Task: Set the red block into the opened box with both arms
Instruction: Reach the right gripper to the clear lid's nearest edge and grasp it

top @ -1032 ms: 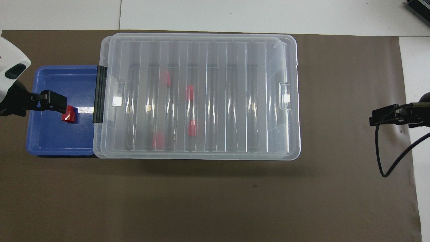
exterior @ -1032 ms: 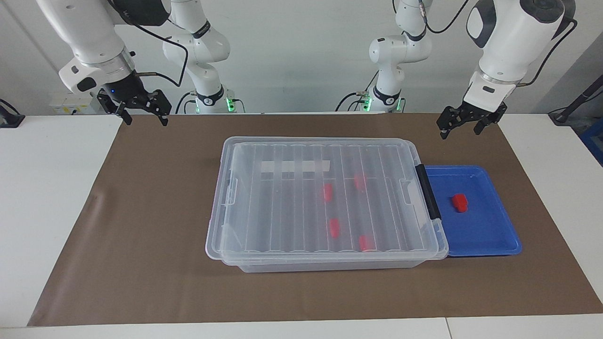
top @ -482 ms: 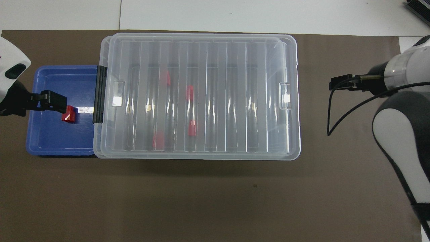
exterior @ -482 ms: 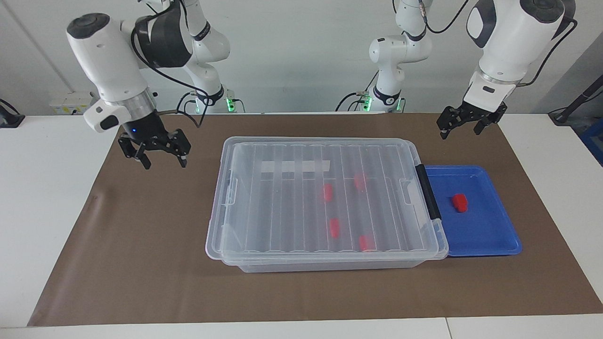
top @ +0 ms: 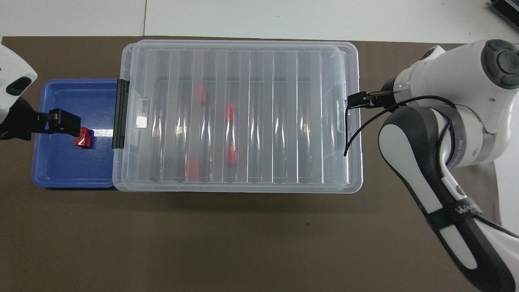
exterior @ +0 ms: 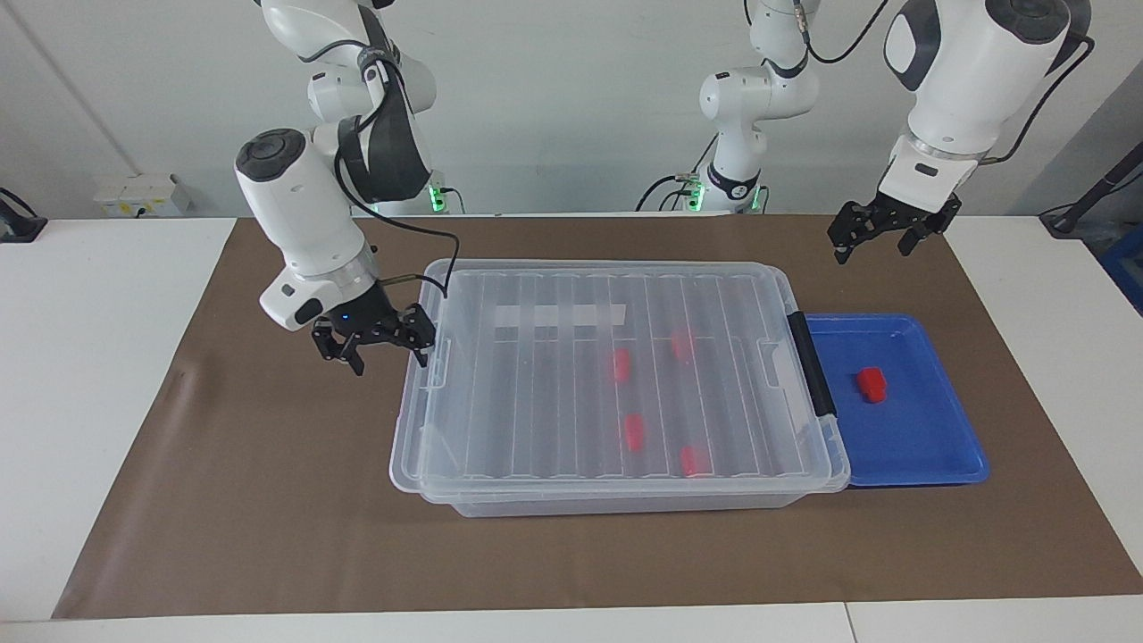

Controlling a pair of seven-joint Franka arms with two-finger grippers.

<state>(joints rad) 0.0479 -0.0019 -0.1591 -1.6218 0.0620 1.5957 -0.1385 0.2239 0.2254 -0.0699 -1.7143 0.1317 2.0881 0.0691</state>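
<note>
One small red plastic block (exterior: 872, 384) sits in blue tray (exterior: 929, 446); my right gripper (exterior: 382, 344), fingers apart, has swung to the lidded clear plastic box (exterior: 616, 384)'s end latch, left gripper (exterior: 884, 234) waiting open above.

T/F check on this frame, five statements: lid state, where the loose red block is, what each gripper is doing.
1. The box has its lid on. True.
2. One red block lies in the blue tray. True.
3. The right gripper holds a red block. False: it is open and empty, at the edge of the lid at the right arm's end of the box.
4. The left gripper is inside the box. False: it hangs open in the air above the mat near the blue tray, holding nothing.
5. Four red blocks show through the lid inside the box. True.
</note>
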